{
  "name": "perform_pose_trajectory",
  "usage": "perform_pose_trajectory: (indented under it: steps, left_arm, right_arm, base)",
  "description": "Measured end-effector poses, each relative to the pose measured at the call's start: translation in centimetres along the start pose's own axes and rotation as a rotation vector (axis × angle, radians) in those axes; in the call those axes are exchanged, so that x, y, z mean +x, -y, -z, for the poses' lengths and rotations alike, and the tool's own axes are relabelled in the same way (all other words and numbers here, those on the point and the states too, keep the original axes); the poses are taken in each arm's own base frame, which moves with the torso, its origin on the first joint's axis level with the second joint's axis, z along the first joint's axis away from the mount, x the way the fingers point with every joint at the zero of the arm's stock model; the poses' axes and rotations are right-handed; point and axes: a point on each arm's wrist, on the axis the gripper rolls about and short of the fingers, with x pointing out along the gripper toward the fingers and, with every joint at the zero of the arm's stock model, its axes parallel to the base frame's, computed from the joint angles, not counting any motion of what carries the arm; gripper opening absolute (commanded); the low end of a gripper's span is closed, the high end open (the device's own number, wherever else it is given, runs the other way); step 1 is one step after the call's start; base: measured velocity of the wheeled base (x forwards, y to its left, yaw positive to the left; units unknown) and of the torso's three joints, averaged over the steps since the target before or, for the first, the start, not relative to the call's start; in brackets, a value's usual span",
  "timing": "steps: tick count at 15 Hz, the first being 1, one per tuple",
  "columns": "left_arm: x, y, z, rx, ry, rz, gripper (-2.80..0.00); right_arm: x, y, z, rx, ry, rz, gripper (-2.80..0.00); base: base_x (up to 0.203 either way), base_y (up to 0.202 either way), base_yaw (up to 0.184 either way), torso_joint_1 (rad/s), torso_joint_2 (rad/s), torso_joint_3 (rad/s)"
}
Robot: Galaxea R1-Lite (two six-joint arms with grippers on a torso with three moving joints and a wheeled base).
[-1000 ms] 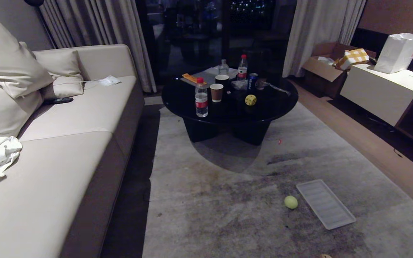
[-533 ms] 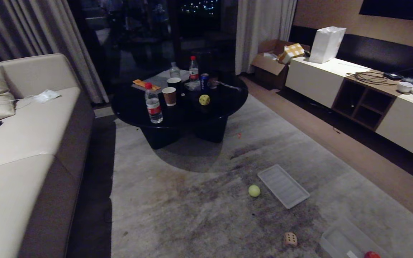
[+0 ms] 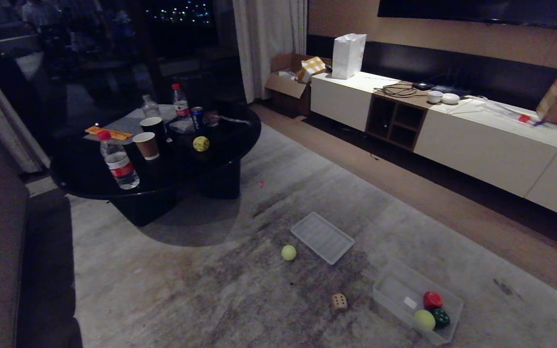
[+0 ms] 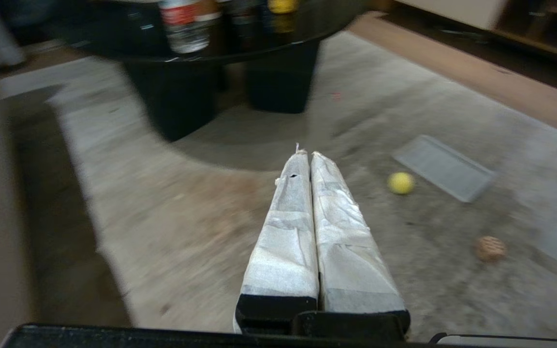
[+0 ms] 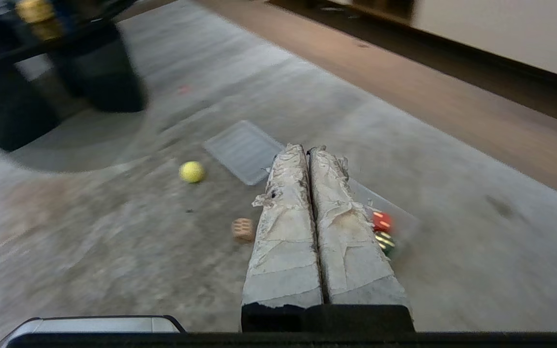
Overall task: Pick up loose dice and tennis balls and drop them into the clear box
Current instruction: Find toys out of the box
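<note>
Loose toys around the clear box (image 3: 394,278).
Beige die (image 3: 339,302) just beside it, tennis ball (image 3: 288,252) farther; left gripper (image 4: 306,155) and right gripper (image 5: 306,149) pressed together, empty.

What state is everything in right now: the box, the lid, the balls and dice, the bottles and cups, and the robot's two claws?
Clear box: open, holds three items.
Ribbed lid: off, flat on the rug.
Loose tennis ball: on the rug, beside the lid.
Beige die: on the rug, outside the box.
Yellow die: on the black table.
Nearest water bottle: upright, capped.
Brown paper cup: upright.
Left claw: shut, empty.
Right claw: shut, empty.
</note>
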Motion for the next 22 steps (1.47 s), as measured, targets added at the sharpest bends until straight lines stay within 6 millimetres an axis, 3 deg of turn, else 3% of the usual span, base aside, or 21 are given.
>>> perform_pose_trajectory:
  steps: [6,12,16,22]
  left_arm:
    - [0.00,0.00,0.00,0.000,0.000,0.000,-2.80]
    - [0.00,0.00,0.01,0.001,-0.001,0.000,-2.80]
    - [0.00,0.00,0.00,0.004,0.000,0.001,-2.80]
    - [0.00,0.00,0.00,0.000,0.000,0.001,-2.80]
  right_arm:
    - [0.00,0.00,0.00,0.000,0.000,-0.001,-2.80]
    - [0.00,0.00,0.00,0.000,0.000,-0.001,-2.80]
    - [0.00,0.00,0.00,0.000,0.000,-0.001,-2.80]
    - [0.00,0.00,-0.01,0.000,0.001,-0.001,-2.80]
  base:
    - [-0.001,0.001,-0.014,0.000,0.00,0.000]
    - [-0.131,0.000,0.000,0.002,0.00,0.001]
    - [0.000,0.000,0.000,0.000,0.00,0.000]
    - [0.000,0.000,0.000,0.002,0.00,-0.159]
